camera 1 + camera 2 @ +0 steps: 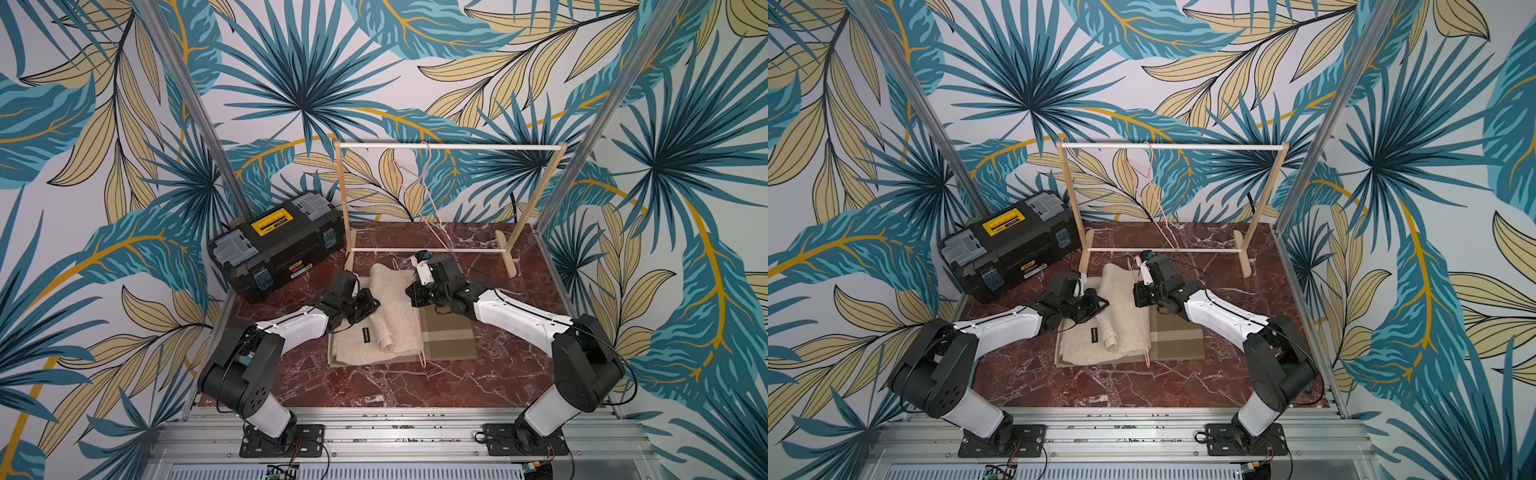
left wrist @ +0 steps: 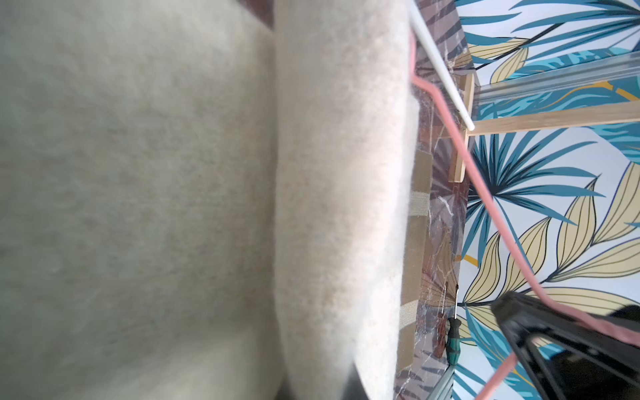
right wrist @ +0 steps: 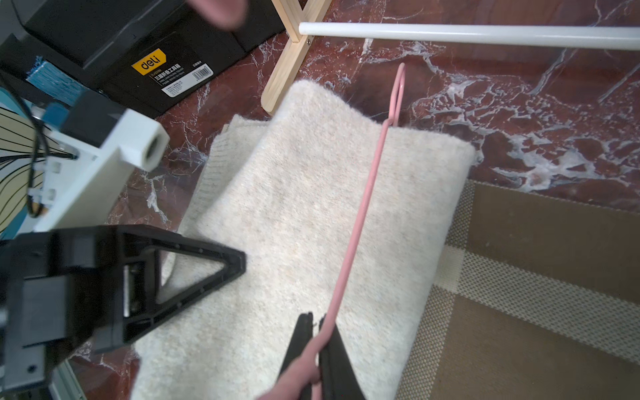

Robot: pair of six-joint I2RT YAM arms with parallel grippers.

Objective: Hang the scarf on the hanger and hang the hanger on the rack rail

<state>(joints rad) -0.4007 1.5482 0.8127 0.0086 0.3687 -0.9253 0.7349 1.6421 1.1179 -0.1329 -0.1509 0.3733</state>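
The cream knitted scarf [image 1: 388,299] [image 1: 1121,307] lies folded on a brown mat in both top views. A pink wire hanger [image 1: 420,332] [image 3: 359,221] lies lengthwise over the scarf's right part. Its far end pokes out past the folded edge. My right gripper [image 1: 417,287] [image 3: 316,318] is shut on the hanger's near part, just above the scarf. My left gripper [image 1: 370,303] [image 3: 239,261] is over the scarf's middle, shut on a raised fold. In the left wrist view that fold [image 2: 339,207] fills most of the picture and hides the jaws.
A wooden rack [image 1: 449,146] with white rods stands behind the scarf; a second pink hanger [image 1: 430,195] hangs from its top rod. A black toolbox [image 1: 278,241] sits at the back left. The brown mat [image 1: 451,338] extends right. A green-handled screwdriver [image 2: 453,341] lies near the rack's right foot.
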